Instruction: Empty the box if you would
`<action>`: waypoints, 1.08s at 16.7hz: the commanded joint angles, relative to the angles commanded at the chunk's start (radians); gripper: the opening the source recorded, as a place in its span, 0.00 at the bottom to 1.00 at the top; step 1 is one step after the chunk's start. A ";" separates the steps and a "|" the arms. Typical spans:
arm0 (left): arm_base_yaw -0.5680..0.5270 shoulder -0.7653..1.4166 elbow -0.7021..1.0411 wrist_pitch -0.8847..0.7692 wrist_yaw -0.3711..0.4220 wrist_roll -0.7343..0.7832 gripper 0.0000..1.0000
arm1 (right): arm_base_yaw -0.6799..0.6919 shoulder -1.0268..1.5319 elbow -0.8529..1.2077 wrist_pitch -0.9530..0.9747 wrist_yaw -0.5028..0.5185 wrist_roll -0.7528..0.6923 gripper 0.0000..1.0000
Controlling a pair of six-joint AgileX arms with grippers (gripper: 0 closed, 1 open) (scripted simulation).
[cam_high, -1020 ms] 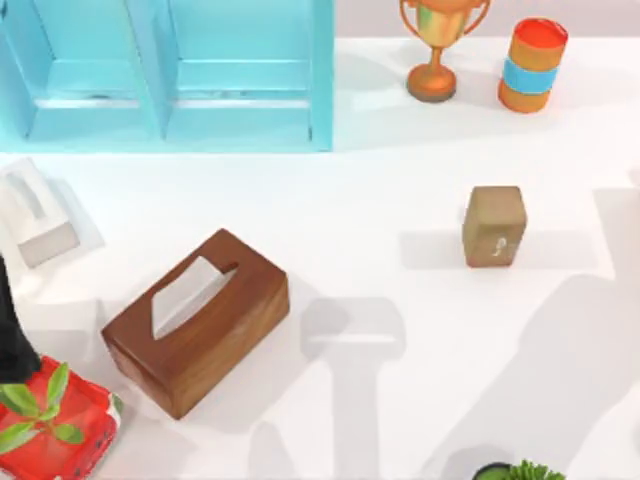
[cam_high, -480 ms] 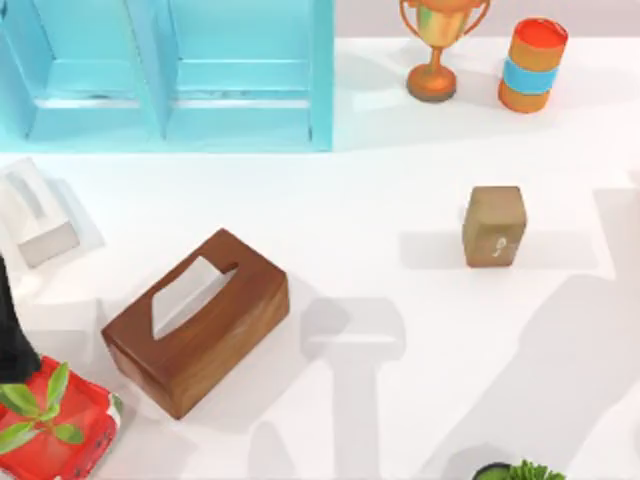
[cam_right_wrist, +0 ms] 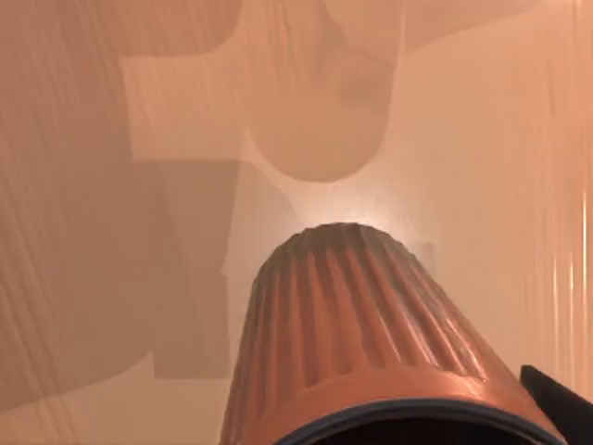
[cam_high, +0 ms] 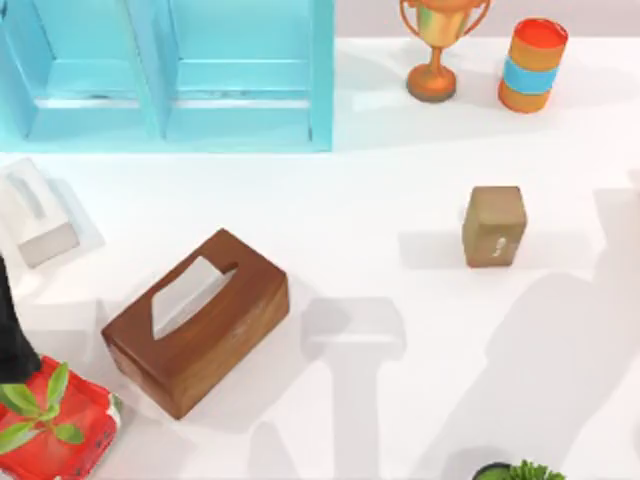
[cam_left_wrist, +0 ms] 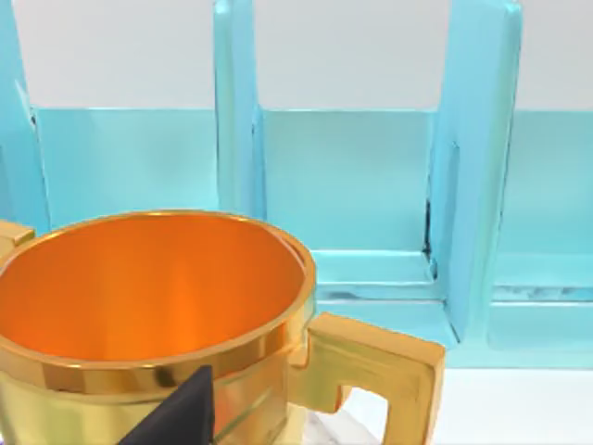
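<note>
The box (cam_high: 197, 320) is a brown wooden tissue box lying at an angle left of the table's middle. A white tissue (cam_high: 185, 295) shows in the slot on its top. My left arm (cam_high: 12, 330) is a dark shape at the table's left edge, apart from the box. In the left wrist view a dark part of my left gripper (cam_left_wrist: 181, 413) sits against a golden cup (cam_left_wrist: 153, 315) with an orange inside. In the right wrist view a dark corner of my right gripper (cam_right_wrist: 556, 399) lies beside a ribbed orange pot (cam_right_wrist: 352, 343).
A blue cabinet (cam_high: 170, 75) fills the back left. A white box (cam_high: 35, 215) lies at the left. A trophy (cam_high: 437, 45) and an orange can (cam_high: 533, 65) stand at the back right, a small tan block (cam_high: 494, 226) right of middle. A red plant pot (cam_high: 55, 430) is at the front left.
The arm shadow on the right side of the table has shifted slightly. The box and the other objects have not moved.
</note>
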 joint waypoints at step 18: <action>0.000 0.000 0.000 0.000 0.000 0.000 1.00 | 0.139 -0.026 0.191 -0.262 0.048 -0.001 0.00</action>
